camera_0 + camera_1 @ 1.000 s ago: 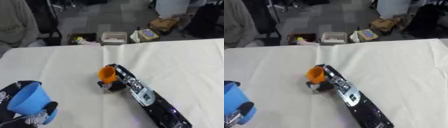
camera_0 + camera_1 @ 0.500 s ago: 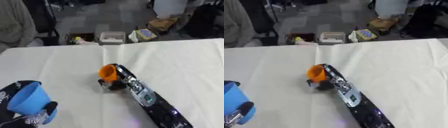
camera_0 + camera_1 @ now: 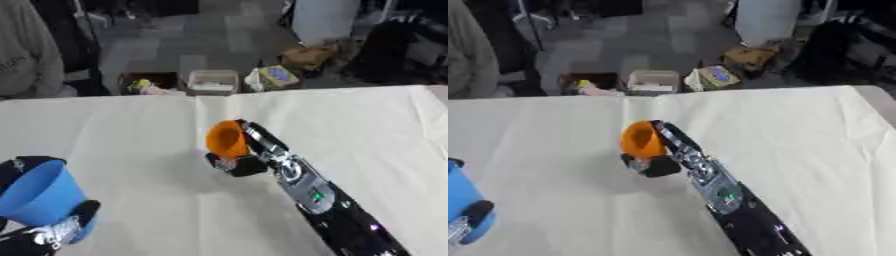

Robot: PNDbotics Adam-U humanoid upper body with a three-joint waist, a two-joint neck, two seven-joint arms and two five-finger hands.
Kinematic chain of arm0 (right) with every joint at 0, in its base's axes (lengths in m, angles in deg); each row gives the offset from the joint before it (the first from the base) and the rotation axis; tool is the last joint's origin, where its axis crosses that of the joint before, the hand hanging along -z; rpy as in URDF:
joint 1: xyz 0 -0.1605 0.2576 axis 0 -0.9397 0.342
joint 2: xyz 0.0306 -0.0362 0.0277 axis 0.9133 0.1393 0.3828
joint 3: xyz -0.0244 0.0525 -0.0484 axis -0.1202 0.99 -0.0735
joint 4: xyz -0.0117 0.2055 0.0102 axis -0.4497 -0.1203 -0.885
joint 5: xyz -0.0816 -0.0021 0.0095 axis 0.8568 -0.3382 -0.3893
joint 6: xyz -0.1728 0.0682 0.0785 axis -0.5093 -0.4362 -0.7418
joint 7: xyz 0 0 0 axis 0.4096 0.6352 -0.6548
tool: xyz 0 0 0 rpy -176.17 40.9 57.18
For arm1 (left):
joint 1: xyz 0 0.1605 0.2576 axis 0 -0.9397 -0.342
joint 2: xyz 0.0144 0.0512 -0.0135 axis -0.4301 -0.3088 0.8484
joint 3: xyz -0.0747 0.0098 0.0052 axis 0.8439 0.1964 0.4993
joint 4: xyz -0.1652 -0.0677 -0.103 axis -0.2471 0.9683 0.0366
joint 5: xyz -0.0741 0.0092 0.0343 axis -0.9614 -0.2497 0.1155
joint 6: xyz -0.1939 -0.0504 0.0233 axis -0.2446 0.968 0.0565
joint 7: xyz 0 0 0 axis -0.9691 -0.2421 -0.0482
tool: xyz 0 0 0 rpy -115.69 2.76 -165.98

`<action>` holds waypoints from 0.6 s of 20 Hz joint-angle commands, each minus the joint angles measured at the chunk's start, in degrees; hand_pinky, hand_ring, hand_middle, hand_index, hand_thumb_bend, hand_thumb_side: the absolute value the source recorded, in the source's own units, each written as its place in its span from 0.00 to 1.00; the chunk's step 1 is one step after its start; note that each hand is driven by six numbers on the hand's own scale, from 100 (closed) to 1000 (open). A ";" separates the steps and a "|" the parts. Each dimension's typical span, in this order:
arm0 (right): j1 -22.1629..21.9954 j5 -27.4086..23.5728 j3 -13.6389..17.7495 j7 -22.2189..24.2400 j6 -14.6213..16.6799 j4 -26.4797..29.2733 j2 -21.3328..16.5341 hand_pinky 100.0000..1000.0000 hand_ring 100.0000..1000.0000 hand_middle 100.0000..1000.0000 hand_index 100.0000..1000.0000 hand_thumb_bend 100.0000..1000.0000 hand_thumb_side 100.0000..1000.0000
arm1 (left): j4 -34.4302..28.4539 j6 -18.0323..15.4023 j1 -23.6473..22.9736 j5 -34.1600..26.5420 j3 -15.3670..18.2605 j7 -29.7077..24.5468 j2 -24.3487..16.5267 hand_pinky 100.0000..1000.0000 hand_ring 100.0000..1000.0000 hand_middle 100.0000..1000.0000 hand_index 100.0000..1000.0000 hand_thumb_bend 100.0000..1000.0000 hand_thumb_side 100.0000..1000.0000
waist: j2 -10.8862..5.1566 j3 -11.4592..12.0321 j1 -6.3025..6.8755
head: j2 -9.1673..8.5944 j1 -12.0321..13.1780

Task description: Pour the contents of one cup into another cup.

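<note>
1. Looking down at our own table (image 3: 367,125), we've got the orange cup (image 3: 226,139) about dead centre, held in our right hand (image 3: 249,155), with fingers along its far side and the thumb curled in under it.
2. That cup sits on the 9 o'clock side of the hand, right against it, while the right arm runs off toward 5 o'clock to the bottom edge.
3. It's tipped way over: its long axis lies close to flat, mouth facing roughly 9 o'clock toward our left side, narrow end tucked into the hand.
4. Our left hand (image 3: 52,235) is down at the 7 o'clock corner, wrapped around the blue cup (image 3: 39,192). We see the dark thumb and a bit of the hand at the cup's lower part, and dark fingers along its far upper side.
5. This blue one is tipped well over, mouth open upward and toward 11 o'clock. We can't tell what's inside either cup.
6. The two cups are well apart, with bare white cloth between them.
7. Room-wise, the cloth is open from 12 to 3 o'clock; the far table edge runs across at 12, with boxes (image 3: 213,81) on the floor beyond.
</note>
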 commanded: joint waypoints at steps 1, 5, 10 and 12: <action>0.27 -0.57 -1.31 1.61 -0.67 3.65 -0.49 0.13 0.12 0.10 0.40 0.00 0.00 | -1.20 1.47 2.01 1.97 1.06 -1.49 -4.64 0.54 0.21 0.28 0.66 0.22 0.00 | -1.38 -0.22 0.17 | -0.04 0.15; 0.19 -1.24 -3.89 4.29 -1.20 6.04 1.03 0.13 0.12 0.10 0.40 0.00 0.00 | -1.20 4.91 5.23 5.11 0.21 -5.28 -8.19 0.52 0.21 0.28 0.66 0.23 0.00 | -1.78 -0.76 0.46 | -0.12 0.09; 0.91 -2.23 -6.57 7.59 -1.70 7.49 2.93 0.13 0.12 0.10 0.40 0.00 0.00 | -1.20 9.00 10.64 9.75 -1.92 -11.52 -10.49 0.47 0.17 0.27 0.67 0.24 0.00 | -2.16 -1.19 0.69 | -0.19 -0.13; 1.26 -2.52 -7.37 8.60 -1.82 7.62 3.67 0.13 0.12 0.10 0.40 0.00 0.00 | -1.20 10.43 13.00 11.82 -2.73 -14.37 -10.55 0.43 0.14 0.26 0.67 0.25 0.00 | -2.27 -1.20 0.73 | -0.22 -0.23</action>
